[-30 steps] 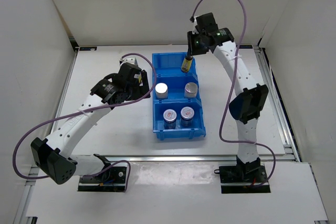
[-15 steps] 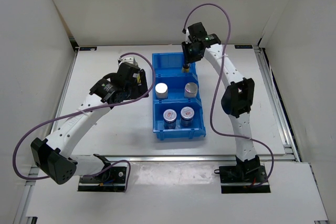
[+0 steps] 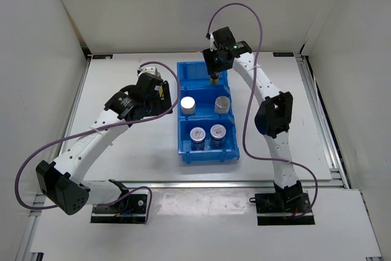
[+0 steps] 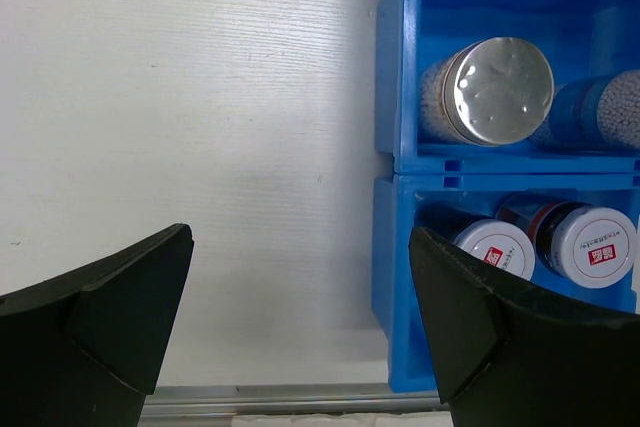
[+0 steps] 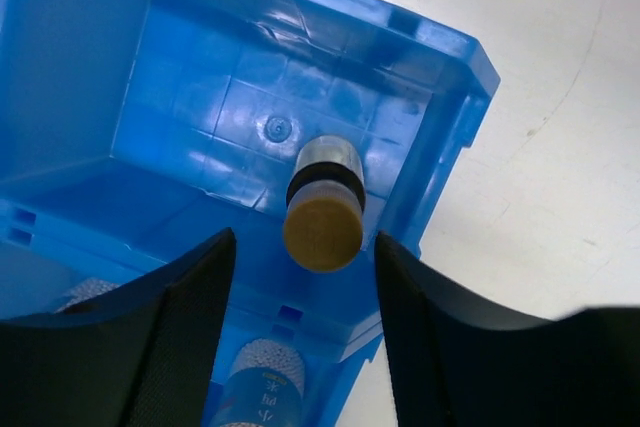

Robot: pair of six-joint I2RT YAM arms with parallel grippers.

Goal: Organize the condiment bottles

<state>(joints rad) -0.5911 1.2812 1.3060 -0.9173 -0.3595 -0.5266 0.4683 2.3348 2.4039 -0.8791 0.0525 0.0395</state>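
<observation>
Landmark: we place everything against the blue bin [image 3: 211, 154], three compartments, on the tabletop [image 4: 200, 97].
Near compartment: two short jars [image 3: 197, 134] [image 3: 217, 131] with red-marked lids, side by side.
Middle compartment: two white cylinders [image 3: 188, 104] [image 3: 223, 103] with silver caps, one at each side.
Left tool [image 4: 300, 237]: open, its fingers spread wide over the tabletop just left of the bin.
Far compartment: one slim amber bottle [image 5: 324, 205], near the bin's right wall.
Right tool [image 5: 305, 235]: above the far compartment, open; we see its fingers flanking the bottle with a gap.
</observation>
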